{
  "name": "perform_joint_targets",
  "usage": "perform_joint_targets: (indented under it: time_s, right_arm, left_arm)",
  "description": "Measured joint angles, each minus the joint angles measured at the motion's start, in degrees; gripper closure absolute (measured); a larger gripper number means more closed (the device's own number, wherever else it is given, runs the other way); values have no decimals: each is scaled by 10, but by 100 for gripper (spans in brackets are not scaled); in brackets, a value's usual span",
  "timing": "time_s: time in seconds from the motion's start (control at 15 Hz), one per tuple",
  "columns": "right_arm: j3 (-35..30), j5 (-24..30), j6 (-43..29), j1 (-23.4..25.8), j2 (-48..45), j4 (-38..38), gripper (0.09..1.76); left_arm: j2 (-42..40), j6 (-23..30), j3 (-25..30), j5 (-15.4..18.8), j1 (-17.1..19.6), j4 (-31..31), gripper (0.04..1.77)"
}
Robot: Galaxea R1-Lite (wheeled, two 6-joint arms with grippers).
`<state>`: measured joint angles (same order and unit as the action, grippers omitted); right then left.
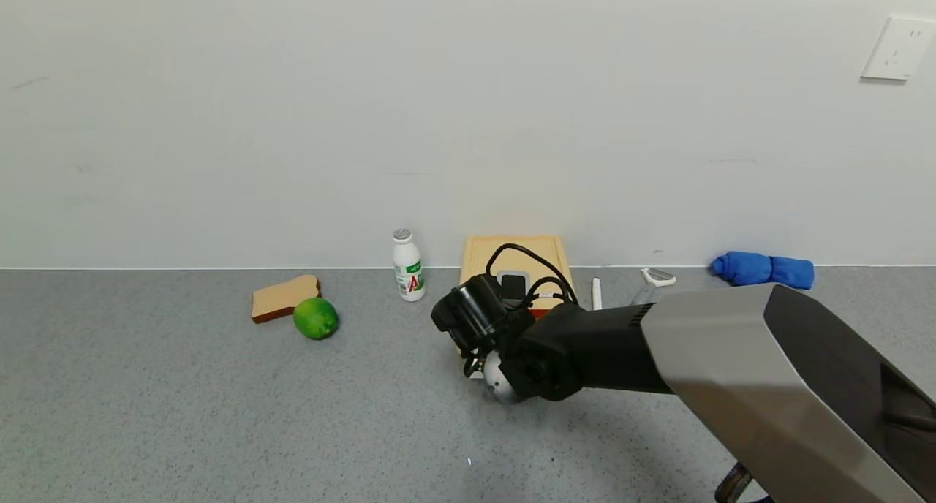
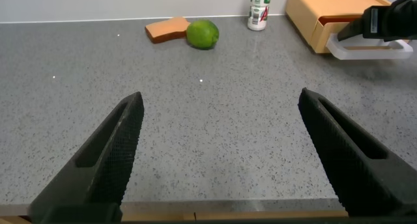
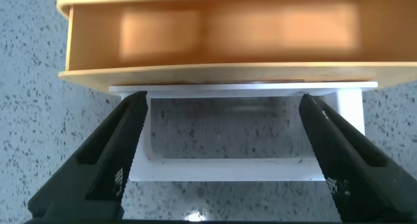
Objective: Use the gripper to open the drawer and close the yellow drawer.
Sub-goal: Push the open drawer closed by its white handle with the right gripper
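Note:
The pale yellow-tan drawer box (image 1: 512, 253) lies against the back wall, partly hidden by my right arm; it also shows in the left wrist view (image 2: 326, 12). In the right wrist view its front (image 3: 215, 35) fills the top and its white loop handle (image 3: 225, 170) lies between the fingers. My right gripper (image 3: 221, 99) is open, its fingers (image 3: 114, 159) straddling the handle's two ends without closing on it. In the head view only its black wrist (image 1: 472, 316) shows. My left gripper (image 2: 220, 97) is open and empty, well above the bare table near the front edge.
A small white bottle (image 1: 408, 265) stands left of the drawer. A bread slice (image 1: 285, 297) and a green lime (image 1: 316, 318) lie farther left. A white peeler (image 1: 654, 278) and a blue cloth (image 1: 764, 269) lie to the right by the wall.

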<state>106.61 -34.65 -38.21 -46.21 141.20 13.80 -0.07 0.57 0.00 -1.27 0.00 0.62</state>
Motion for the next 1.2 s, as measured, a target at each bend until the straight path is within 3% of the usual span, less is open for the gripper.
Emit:
perform_joint_targets:
  time_s: [0.47,1.2]
  right_arm:
    - [44,1,20,15,23,0,14]
    - [59,1,28,23,34,-1,14]
  left_arm:
    - [0,0,0,0,0,0,9]
    - [0,0,0,0,0,0,9]
